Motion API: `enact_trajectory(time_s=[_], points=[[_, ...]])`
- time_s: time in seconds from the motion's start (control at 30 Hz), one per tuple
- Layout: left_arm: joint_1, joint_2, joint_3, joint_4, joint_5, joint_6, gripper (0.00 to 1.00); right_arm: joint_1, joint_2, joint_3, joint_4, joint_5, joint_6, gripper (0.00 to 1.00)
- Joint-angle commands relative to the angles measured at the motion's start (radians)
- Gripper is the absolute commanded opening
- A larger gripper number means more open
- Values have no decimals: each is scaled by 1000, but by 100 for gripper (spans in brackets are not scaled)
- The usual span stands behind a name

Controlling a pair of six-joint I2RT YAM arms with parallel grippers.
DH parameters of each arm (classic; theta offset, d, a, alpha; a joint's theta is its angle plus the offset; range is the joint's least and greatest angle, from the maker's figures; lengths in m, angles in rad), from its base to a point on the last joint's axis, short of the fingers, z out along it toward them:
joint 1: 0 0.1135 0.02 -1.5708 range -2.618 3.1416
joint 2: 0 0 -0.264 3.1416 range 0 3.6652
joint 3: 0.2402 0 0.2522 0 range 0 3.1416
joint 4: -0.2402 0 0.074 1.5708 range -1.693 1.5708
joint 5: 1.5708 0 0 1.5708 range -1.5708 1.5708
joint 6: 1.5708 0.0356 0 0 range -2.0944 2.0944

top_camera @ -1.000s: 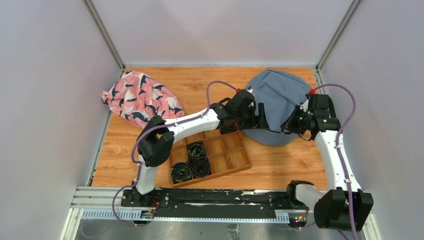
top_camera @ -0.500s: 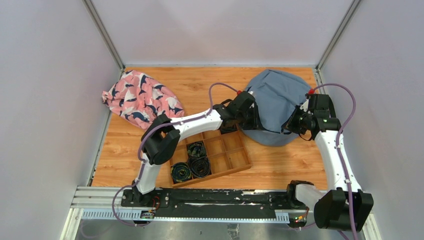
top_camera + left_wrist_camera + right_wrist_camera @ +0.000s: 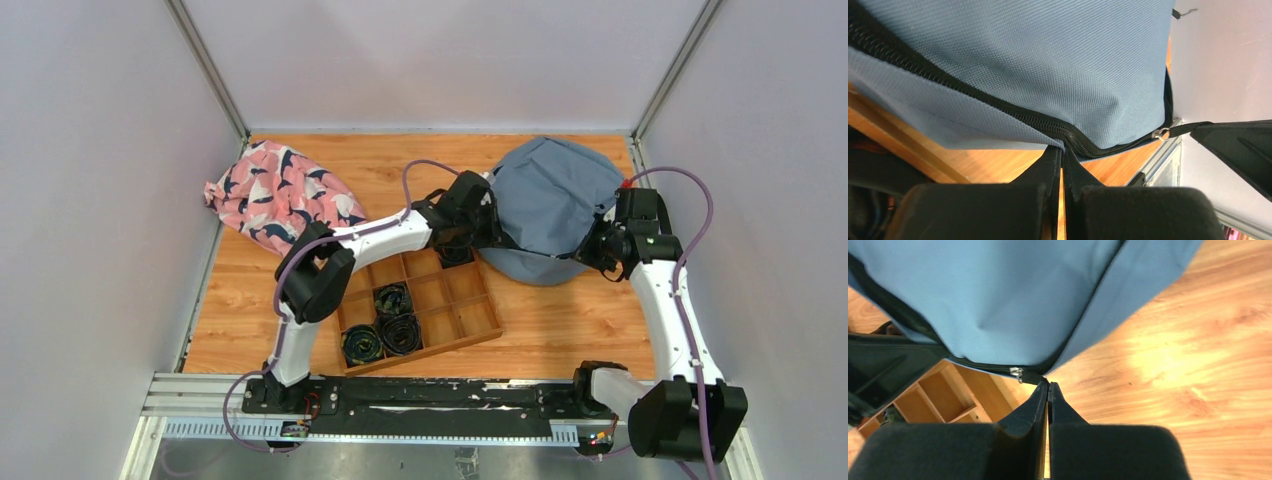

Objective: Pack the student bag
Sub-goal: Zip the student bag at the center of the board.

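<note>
The student bag (image 3: 552, 195), a slate-blue fabric backpack with a dark zipper, lies at the back right of the table. My left gripper (image 3: 491, 224) is at its left edge, shut on the bag's fabric rim (image 3: 1048, 65) beside the zipper (image 3: 998, 107), fingertips together (image 3: 1063, 150). My right gripper (image 3: 596, 245) is at the bag's right side, shut on the black zipper pull tab (image 3: 1033, 377) just past its metal ring (image 3: 1016, 373). The bag (image 3: 1013, 295) hangs stretched between the two grippers. Its inside is hidden.
A wooden compartment tray (image 3: 430, 352) sits in front of the bag, with rolled-up dark cloths (image 3: 385, 325) in its left cells. A pink cloth with navy and white shapes (image 3: 280, 195) lies at the back left. Grey walls close in on both sides.
My left gripper has closed on the bag's edge and drawn back to the left, pulling the fabric with it. The right gripper stays shut and has shifted slightly right.
</note>
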Motion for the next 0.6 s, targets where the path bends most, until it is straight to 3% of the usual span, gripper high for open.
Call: enact_trajectory(time_s=[0.0, 0.37, 0.57], points=[[63, -65, -40, 5, -6, 95, 0, -13, -25, -14, -31, 181, 15, 0], [222, -99, 11, -149, 60, 250, 0, -29, 20, -1, -15, 212, 57, 0], [237, -110, 90, -292, -1, 405, 0, -63, 1, -28, 166, 148, 99, 0]])
